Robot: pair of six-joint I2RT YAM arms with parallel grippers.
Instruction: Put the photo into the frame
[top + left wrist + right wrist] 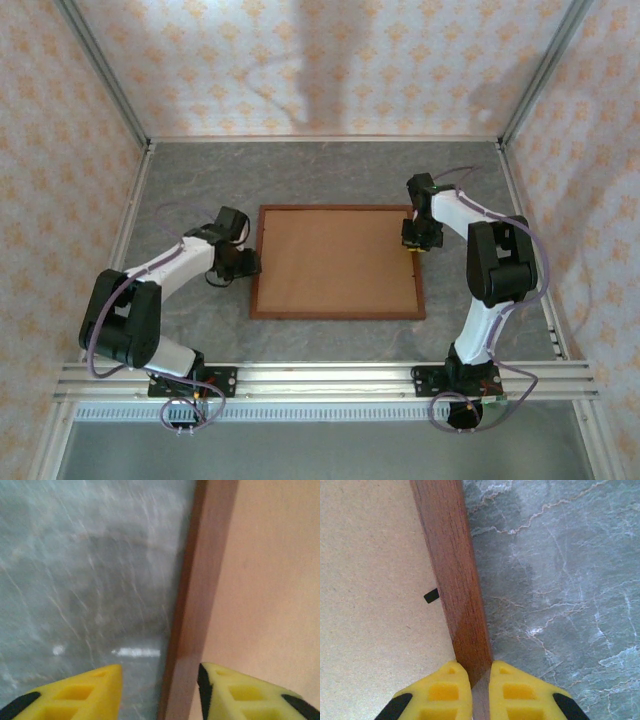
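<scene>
Frame [335,313]: top view, face down on the table [330,170], backing board [335,260] seated inside, so I judge the photo already under it. Left wrist: my left tool [160,667] straddles the left rail [192,580], jaws apart. Right wrist: my right tool [475,667] is nearly shut over the right rail [452,555].

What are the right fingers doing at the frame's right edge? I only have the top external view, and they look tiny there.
Observer: The right fingers are nearly shut over the top of the frame's moulding.
Operator: And the left ones?
Observer: The left fingers stand open astride the left moulding, with table showing between the outer one and the wood.
Operator: Anything holding the back in?
Observer: A small black tab lies on the backing board, against the moulding.
</scene>
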